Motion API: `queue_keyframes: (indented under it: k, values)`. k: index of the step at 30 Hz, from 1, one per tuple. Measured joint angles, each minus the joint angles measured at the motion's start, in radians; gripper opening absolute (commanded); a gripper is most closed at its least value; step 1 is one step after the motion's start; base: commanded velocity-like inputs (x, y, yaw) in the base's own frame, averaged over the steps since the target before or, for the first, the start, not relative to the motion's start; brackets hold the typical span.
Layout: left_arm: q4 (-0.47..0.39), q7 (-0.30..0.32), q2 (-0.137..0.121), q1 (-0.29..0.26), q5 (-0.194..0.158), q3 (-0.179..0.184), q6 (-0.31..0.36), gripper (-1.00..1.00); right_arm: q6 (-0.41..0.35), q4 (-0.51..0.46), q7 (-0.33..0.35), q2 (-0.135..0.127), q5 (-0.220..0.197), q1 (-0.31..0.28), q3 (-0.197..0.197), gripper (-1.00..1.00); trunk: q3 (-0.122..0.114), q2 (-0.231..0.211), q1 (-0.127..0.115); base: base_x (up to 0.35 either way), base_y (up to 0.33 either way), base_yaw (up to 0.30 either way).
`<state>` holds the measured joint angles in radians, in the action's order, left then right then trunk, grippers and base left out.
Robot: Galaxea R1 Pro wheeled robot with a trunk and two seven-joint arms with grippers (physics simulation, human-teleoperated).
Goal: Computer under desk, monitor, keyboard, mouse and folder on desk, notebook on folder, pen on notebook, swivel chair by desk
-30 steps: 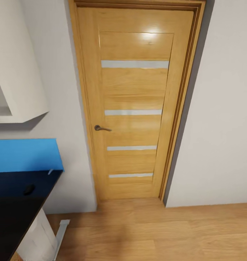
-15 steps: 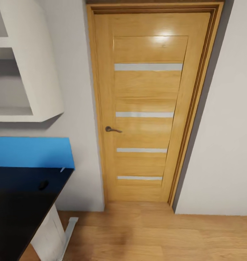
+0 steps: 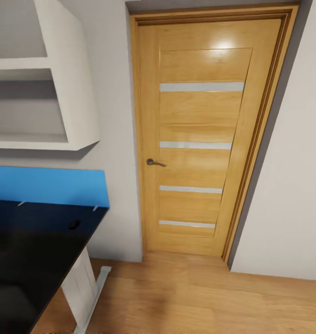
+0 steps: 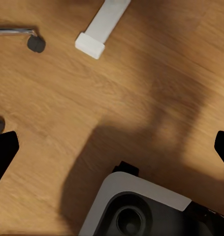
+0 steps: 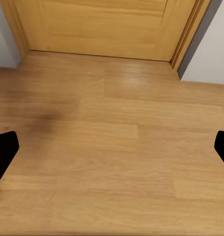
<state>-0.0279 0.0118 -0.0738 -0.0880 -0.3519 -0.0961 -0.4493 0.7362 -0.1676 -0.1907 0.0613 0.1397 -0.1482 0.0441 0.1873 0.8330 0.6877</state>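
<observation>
Long black desk (image 3: 33, 250) sits at head view's lower left, blue wall panel (image 3: 47, 186) behind it. Left gripper (image 4: 112, 147) and right gripper (image 5: 112, 147) both wide open, empty — over wooden floor (image 5: 112, 142). Risk — base swinging round could clip the desk's white leg (image 3: 79, 287).
</observation>
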Motion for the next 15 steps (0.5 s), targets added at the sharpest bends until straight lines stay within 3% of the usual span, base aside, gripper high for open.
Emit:
queue_keyframes:
  k: [15]
  values:
    - [0.0, 0.0, 0.0, 0.0, 0.001, 0.001, 0.0, 1.0, -0.002, 0.0, 0.0, 0.0, 0.0, 0.0, 0.0, 1.0, 0.0, 0.0, 0.0, -0.006, 0.0, 0.243]
